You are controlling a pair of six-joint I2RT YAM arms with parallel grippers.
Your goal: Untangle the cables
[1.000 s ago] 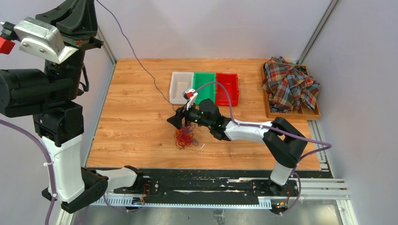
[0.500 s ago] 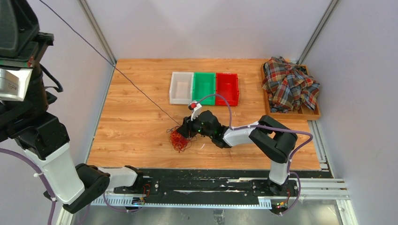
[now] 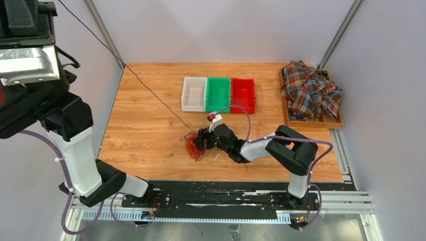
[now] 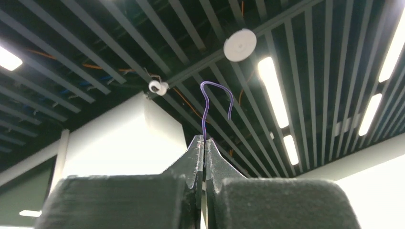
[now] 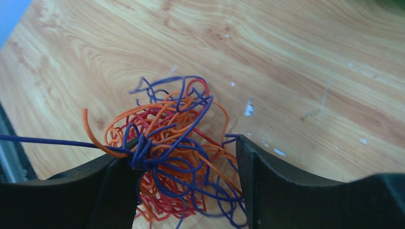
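Down at the tabletop (image 3: 145,150), your right gripper (image 5: 184,160) stands wide open with the cables (image 5: 165,121) sitting between its jaws: red, orange and purple loops in one bunch, a touch left of centre on the wood. Up high on the left, your left gripper (image 4: 204,149) is clamped on the purple cable (image 3: 145,88), a short end curling above the tips, and that strand runs in a straight line down into the bunch.

Here's the worry: purple is knotted tight right against one finger of the right gripper, so a harder pull from above may cinch that knot rather than slip it free. With nothing pinning the bunch, the whole lot could lift and skid across the wood. Close the right gripper carelessly and you may trap the purple strand along with the others. Pull too hard and the thin cable could slide out of the left gripper.

Around you: scuffed wood-grain tabletop, white, green and red bins (image 3: 218,94) at the back, a plaid shirt (image 3: 309,90) heaped on a wooden tray (image 3: 337,122) at the right, plain walls (image 3: 226,30) on three sides.
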